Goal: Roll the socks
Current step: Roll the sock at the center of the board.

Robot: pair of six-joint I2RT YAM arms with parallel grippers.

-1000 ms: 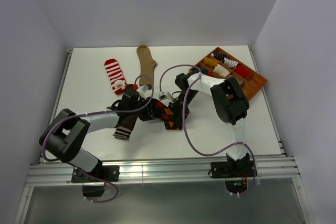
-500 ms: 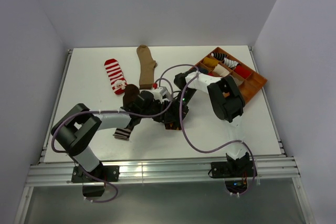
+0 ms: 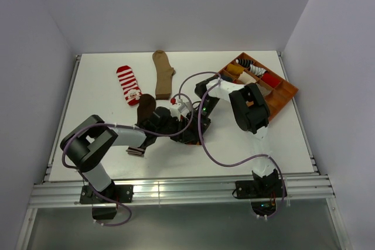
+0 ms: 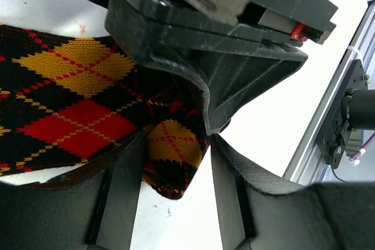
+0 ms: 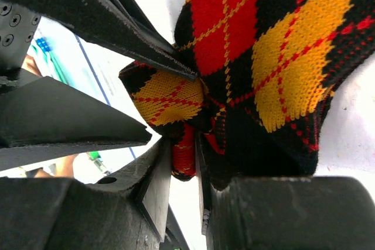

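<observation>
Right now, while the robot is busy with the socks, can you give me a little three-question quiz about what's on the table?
1. True or false: the red-and-white striped fabric sock lies on the white table, outside the brown wooden compartment tray.
2. What colour is the long plain sock lying beside it, on the tray's side?
3. What is the right gripper pinching? A: the plain sock. B: the black knitted sock with red and yellow diamonds. C: the tray's rim.
Key: 1 true. 2 tan. 3 B.
</observation>
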